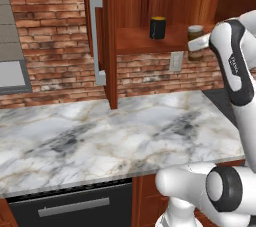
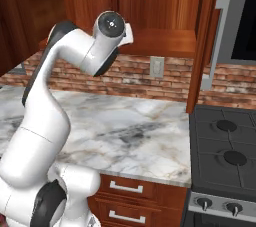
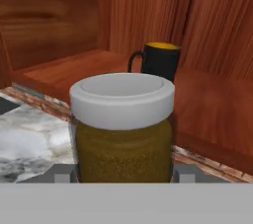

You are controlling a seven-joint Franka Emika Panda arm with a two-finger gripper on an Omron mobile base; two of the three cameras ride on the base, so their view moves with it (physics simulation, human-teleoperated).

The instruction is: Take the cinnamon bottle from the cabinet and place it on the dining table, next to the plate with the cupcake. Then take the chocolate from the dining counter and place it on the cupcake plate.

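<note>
Cinnamon bottle (image 3: 122,129) in the air just in front of cabinet shelf (image 1: 140,41), black mug (image 3: 159,60) behind. We see pincer (image 3: 122,174) fingers flanking it; grip state: cannot tell.

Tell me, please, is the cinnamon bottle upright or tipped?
Upright: the cinnamon bottle has its white lid level on top.

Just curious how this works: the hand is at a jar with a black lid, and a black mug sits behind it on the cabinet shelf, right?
Not quite: the cinnamon bottle has a white lid, as the hand view shows. The black mug does sit behind it on the cabinet shelf.
</note>
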